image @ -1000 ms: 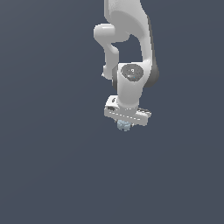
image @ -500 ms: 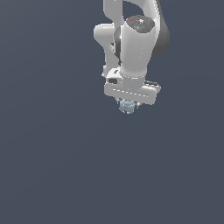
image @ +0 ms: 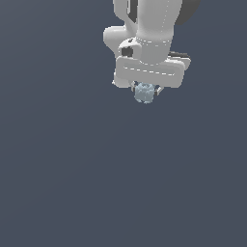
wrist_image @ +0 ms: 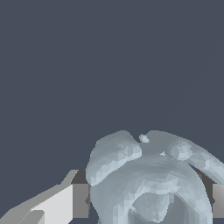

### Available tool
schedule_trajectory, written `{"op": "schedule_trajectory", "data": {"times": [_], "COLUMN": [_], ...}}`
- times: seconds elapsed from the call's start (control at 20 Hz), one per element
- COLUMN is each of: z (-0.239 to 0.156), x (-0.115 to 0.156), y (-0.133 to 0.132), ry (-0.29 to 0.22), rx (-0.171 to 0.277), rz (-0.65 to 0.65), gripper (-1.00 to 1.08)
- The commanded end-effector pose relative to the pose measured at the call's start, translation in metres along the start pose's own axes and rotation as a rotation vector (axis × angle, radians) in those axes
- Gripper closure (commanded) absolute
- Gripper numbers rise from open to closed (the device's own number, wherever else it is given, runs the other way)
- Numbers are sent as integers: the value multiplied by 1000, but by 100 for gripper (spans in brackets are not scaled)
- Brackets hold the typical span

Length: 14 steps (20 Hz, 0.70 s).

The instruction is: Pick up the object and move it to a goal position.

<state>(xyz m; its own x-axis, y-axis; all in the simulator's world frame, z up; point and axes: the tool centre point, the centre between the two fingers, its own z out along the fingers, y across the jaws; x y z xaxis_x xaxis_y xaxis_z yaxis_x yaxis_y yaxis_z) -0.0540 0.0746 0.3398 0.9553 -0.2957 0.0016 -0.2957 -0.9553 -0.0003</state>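
The object (image: 144, 93), a small pale blue-grey knobbly lump, hangs just under the white arm in the exterior view, pinched between the two short fingers of my gripper (image: 144, 91). The gripper is shut on it and carries it in the air, high in that view. In the wrist view the object (wrist_image: 148, 183) fills the space between the two fingers (wrist_image: 81, 199), one grey pad pressed to each side of it. Its lower part is cut off by the frame edge.
Around the arm there is only a flat dark blue-grey surface (image: 96, 183) in both views. No other object, container, edge or goal marker shows.
The arm has risen in the exterior view and swung to that view's right, carrying the object with it. The wrist has turned. The grip on the object is unchanged.
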Motion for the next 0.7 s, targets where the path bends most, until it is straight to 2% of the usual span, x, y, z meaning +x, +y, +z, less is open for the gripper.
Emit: {"op": "schedule_trajectory", "data": {"times": [0.0,0.3,0.65], "z": [-18,-45,-51], "x": [-4,-8,-8], "y": [0,-1,-2], "ry": [-1,-1,-2], "rx": [-1,-1,0], "rz": [0,0,0], "gripper": [108,108,108]}}
